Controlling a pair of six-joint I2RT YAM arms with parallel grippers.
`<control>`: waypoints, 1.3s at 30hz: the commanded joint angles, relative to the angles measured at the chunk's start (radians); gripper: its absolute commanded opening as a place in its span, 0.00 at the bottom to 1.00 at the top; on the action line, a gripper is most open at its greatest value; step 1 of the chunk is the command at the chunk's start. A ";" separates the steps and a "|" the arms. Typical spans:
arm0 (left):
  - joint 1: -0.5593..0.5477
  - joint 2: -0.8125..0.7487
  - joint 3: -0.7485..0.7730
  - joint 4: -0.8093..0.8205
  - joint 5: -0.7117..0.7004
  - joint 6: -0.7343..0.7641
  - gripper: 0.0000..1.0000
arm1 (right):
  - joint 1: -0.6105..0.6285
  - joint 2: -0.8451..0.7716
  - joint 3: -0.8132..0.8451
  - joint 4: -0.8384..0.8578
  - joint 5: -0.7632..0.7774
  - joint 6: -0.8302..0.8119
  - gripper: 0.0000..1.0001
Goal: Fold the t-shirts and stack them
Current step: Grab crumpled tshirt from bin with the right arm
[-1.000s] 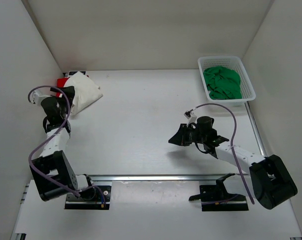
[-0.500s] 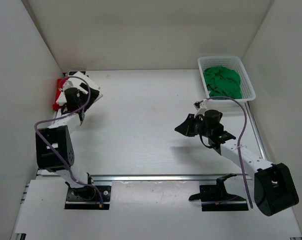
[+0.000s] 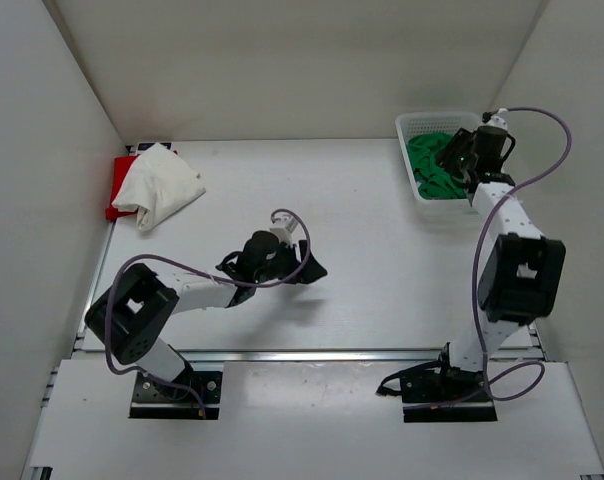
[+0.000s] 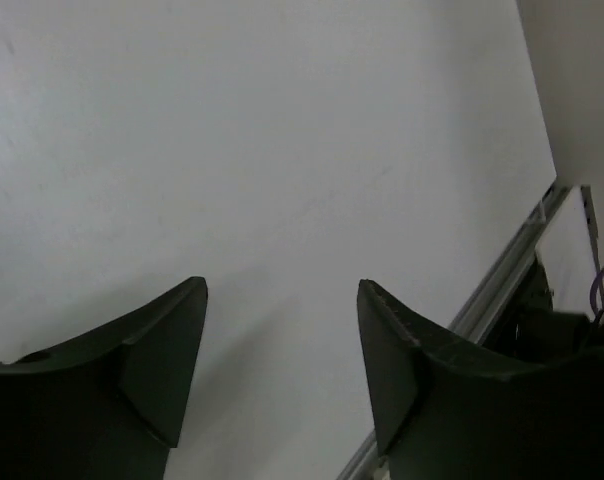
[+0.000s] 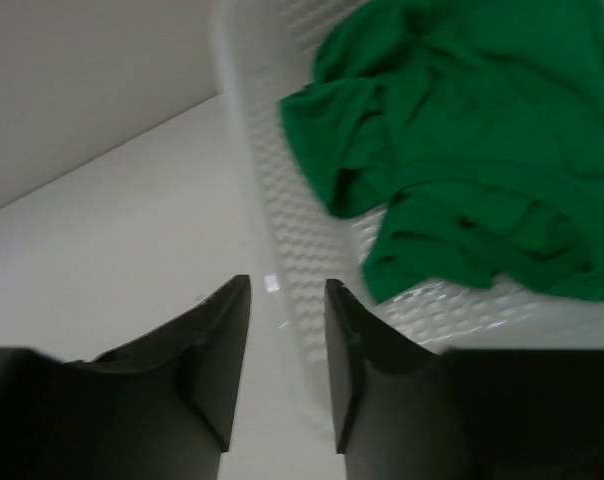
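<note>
The green t-shirt [image 5: 462,150] lies crumpled in the basket [image 5: 250,150], just ahead and to the right of the right gripper [image 5: 287,290], whose jaws stand narrowly apart over the near rim. The left gripper [image 4: 282,295], jaws wide apart, hangs over mid-table [image 4: 232,120], well apart from it, so the right arm is the nearer
</note>
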 commanded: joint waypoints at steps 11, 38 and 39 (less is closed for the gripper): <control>-0.078 -0.150 -0.303 0.172 0.112 -0.049 0.66 | -0.065 0.610 0.630 -0.218 -0.085 -0.046 0.52; -0.009 -0.205 -0.282 0.101 0.101 -0.044 0.65 | -0.051 1.124 1.542 -0.575 -0.211 0.118 0.12; -0.005 -0.205 -0.286 0.107 0.103 -0.046 0.64 | -0.053 1.109 1.540 -0.572 -0.224 0.122 0.06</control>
